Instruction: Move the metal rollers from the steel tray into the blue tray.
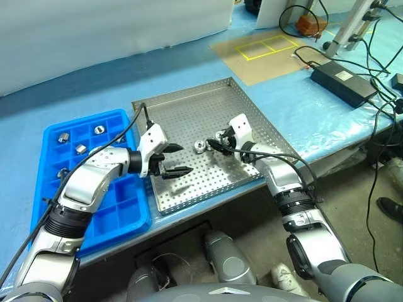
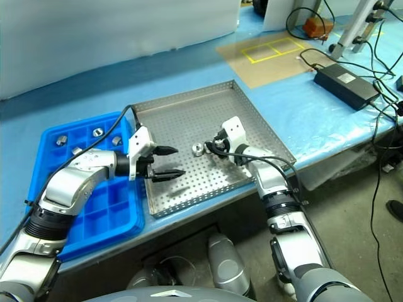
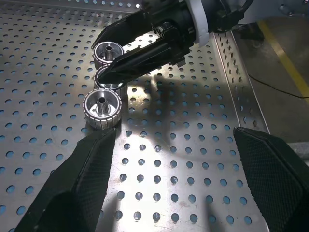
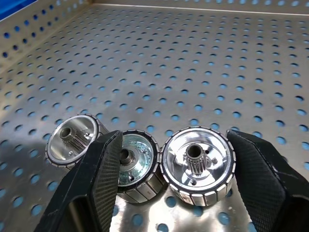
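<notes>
Blue sheeting covers the workbench (image 1: 189, 69) where the steel tray (image 1: 189, 113) sits just beside the blue tray (image 1: 123, 207), with a black power brick (image 1: 343, 82) and cables off to the right. Three metal rollers (image 4: 198, 164) cluster in a row on the perforated floor, the right gripper (image 4: 169, 193) set around them with its fingers spread, two rollers between them and none clamped. Facing it, the left gripper (image 1: 173, 160) hovers over the steel tray with fingers wide apart and empty, while more rollers (image 1: 80, 148) lie in the blue tray's compartments.
</notes>
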Controlling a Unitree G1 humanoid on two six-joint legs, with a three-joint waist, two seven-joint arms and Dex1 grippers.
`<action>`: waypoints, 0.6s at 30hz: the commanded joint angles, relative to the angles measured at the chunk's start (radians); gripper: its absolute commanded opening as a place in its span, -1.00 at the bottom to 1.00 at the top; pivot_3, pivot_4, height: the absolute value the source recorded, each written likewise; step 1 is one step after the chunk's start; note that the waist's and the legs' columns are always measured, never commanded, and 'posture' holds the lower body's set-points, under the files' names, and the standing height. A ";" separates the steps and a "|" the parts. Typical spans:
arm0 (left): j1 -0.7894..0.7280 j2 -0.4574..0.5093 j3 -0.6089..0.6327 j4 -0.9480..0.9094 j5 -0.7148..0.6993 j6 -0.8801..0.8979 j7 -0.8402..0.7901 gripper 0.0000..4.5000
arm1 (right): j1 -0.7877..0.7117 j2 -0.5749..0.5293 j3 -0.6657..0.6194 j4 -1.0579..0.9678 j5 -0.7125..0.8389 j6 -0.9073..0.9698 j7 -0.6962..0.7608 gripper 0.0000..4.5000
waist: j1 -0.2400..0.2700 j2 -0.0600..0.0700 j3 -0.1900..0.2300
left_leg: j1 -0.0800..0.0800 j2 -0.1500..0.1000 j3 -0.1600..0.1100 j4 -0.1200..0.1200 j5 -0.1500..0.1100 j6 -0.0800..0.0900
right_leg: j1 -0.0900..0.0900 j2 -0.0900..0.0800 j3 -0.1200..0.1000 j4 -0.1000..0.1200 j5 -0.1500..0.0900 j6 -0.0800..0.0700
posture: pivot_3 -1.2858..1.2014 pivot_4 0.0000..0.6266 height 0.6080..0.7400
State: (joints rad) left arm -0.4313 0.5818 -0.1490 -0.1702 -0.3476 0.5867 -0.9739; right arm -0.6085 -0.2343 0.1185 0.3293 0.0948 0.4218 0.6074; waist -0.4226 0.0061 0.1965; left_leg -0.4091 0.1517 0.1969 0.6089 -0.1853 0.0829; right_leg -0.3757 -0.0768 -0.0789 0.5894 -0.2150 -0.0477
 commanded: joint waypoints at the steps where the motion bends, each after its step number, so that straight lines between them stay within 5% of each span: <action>1: -0.002 -0.002 0.000 -0.012 0.004 -0.022 0.006 0.83 | 0.026 -0.017 0.024 -0.072 0.020 0.026 0.058 0.35 | 0.001 0.000 0.000 | 0.000 0.000 0.000 0.000 0.000 0.000 | 0.000 0.000 0.000 0.000 0.000 0.000 | -0.53 -0.52 1.00; 7: -0.002 -0.007 -0.004 -0.003 0.011 -0.035 0.014 0.83 | 0.101 -0.111 0.029 -0.242 0.127 0.153 0.226 0.35 | 0.020 0.001 0.000 | -0.002 0.000 0.000 -0.002 0.000 0.000 | -0.002 0.000 0.000 -0.001 0.000 0.000 | -0.53 -0.52 1.00; 18: 0.010 -0.006 -0.014 -0.007 0.020 -0.049 0.012 0.83 | 0.075 -0.073 0.021 -0.198 0.087 0.158 0.095 0.35 | 0.025 0.001 0.001 | -0.002 0.000 0.000 -0.002 0.000 -0.001 | -0.003 0.000 0.001 -0.001 -0.003 0.004 | -0.53 -0.52 1.00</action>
State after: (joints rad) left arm -0.4221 0.5698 -0.1652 -0.1560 -0.3277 0.5525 -0.9588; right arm -0.5165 -0.3174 0.1491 0.1350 0.1966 0.6027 0.7458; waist -0.3972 0.0072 0.1972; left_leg -0.4111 0.1513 0.1973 0.6062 -0.1849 0.0822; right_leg -0.3796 -0.0768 -0.0783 0.5885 -0.2173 -0.0439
